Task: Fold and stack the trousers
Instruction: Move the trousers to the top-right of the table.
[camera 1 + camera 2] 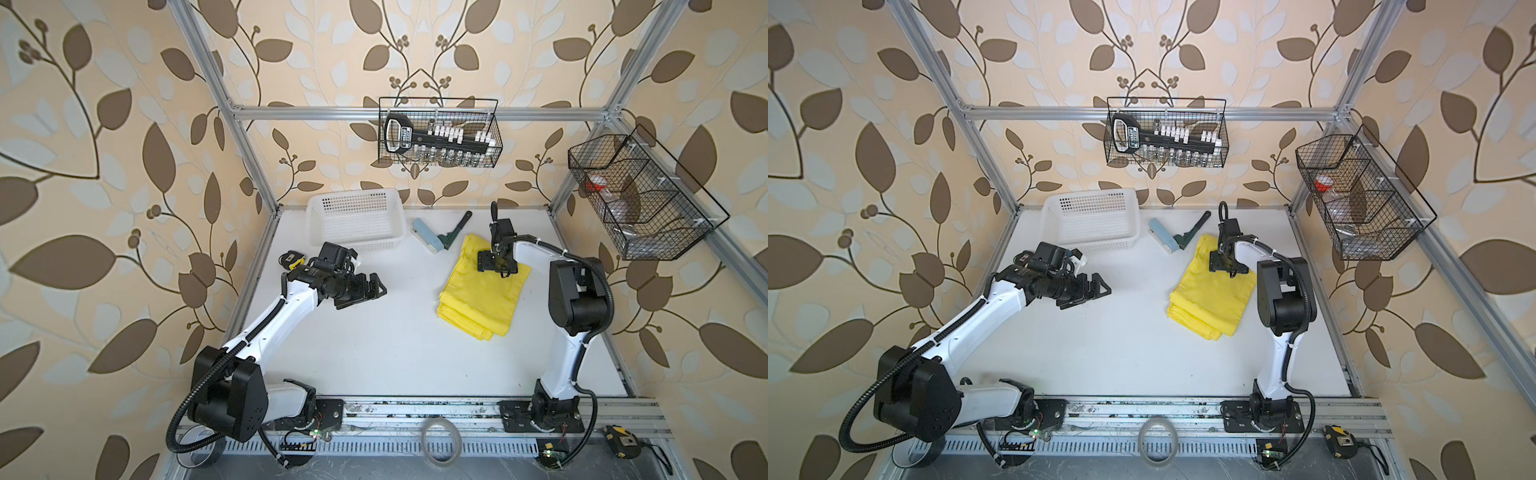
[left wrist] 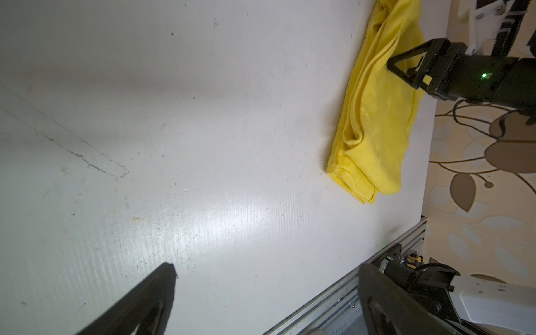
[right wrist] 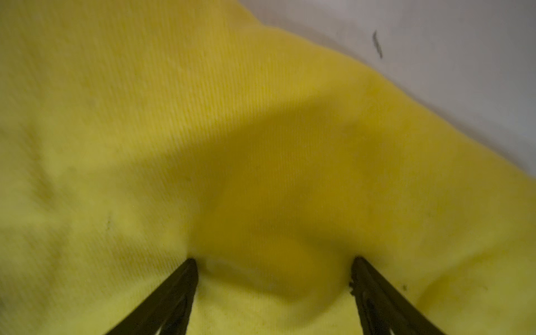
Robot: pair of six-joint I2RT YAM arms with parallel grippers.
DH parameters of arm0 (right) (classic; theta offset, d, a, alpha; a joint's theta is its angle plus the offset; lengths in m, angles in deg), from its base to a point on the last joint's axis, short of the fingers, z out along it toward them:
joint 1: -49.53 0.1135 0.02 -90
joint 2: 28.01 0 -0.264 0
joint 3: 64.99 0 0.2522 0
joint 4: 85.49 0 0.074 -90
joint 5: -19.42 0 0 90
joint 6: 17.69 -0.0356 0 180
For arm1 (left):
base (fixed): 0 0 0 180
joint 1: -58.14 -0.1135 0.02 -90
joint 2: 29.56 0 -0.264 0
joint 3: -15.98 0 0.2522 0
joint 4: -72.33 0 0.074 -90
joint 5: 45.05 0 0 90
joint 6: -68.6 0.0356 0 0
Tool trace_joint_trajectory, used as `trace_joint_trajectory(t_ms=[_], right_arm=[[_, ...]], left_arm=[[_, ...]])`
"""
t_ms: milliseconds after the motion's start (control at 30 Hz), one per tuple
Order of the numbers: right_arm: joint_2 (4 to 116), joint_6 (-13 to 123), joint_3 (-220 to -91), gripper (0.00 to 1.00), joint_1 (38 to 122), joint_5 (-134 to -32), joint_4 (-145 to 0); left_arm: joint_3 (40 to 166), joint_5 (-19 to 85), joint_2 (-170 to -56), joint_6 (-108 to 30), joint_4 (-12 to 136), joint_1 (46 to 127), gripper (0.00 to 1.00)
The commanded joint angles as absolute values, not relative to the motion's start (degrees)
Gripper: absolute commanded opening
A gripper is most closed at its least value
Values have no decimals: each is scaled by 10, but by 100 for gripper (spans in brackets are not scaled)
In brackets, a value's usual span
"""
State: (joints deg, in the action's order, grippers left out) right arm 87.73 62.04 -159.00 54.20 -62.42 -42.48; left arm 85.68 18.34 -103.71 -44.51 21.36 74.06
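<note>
Right gripper (image 3: pixel 274 262) has its jaws apart, tips resting on the trousers (image 1: pixel 478 291) (folded, lying on the tabletop (image 1: pixel 374 353) by the right arm). Left gripper (image 1: pixel 371 291) gapes empty, well apart. The cloth looks soft, light and floppy, so pinch a layered edge through all the layers.

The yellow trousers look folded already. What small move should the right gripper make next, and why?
Probably lift the right gripper straight up: the trousers lie folded on the table, and its open jaws, tips at the cloth, hold nothing.
</note>
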Motion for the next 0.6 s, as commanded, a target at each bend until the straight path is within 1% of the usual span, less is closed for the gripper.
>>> trace_joint_trajectory(t_ms=[0, 167, 300, 433, 500, 567], right_arm=[[933, 718, -1630, 84, 523, -644, -406], [975, 804, -1704, 84, 515, -650, -395], [895, 808, -1677, 84, 516, -713, -443], [792, 728, -1622, 86, 526, -747, -478], [743, 660, -1570, 86, 543, -744, -491], [707, 554, -1517, 86, 564, -706, -506]], left_arm=[[873, 187, -1050, -421, 194, 733, 99], [887, 191, -1063, -419, 188, 733, 99], [891, 194, -1069, -414, 183, 733, 99], [895, 188, -1079, -417, 189, 733, 99], [899, 189, -1082, -415, 188, 733, 99], [901, 188, -1084, -413, 188, 733, 99]])
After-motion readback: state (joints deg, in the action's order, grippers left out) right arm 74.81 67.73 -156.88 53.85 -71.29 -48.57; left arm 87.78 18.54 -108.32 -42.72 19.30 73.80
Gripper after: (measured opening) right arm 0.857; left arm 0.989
